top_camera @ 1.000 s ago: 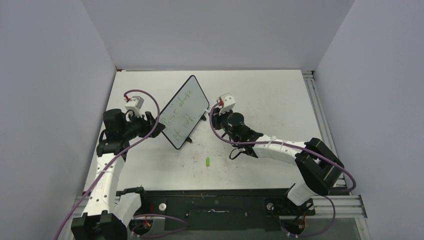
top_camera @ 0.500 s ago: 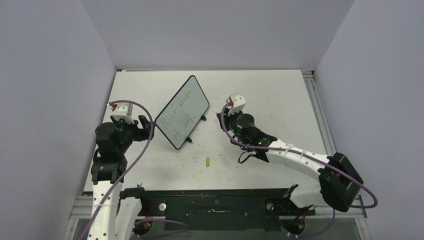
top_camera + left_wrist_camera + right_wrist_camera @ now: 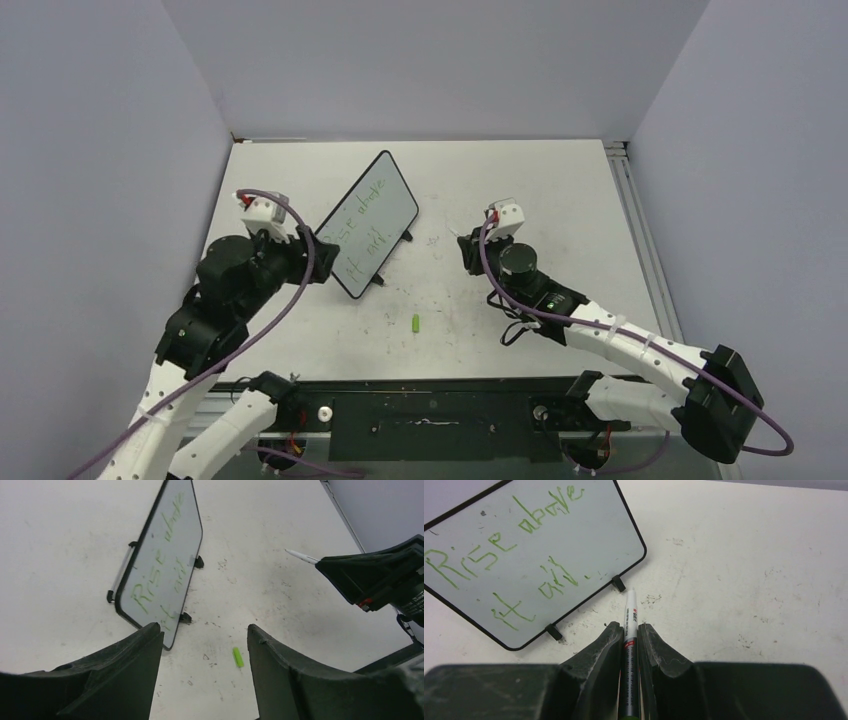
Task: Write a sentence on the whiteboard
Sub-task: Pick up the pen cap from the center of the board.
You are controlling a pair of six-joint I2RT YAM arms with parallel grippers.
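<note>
soft, even overhead light, faint shadows; left claw (image 3: 203, 630) looms dark, slightly blurred up close.

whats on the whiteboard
On the whiteboard is the sentence in green marker, two lines: "Rise above" over "it all." Nothing else sits on it. In the left wrist view, the left gripper hides part of its near corner.

Whiteboard (image 3: 534, 565) left end was cut off by frame edge; marker (image 3: 630, 605) rear hid in my right gripper (image 3: 629, 628); green bit (image 3: 416, 323) too small to ID.
</note>
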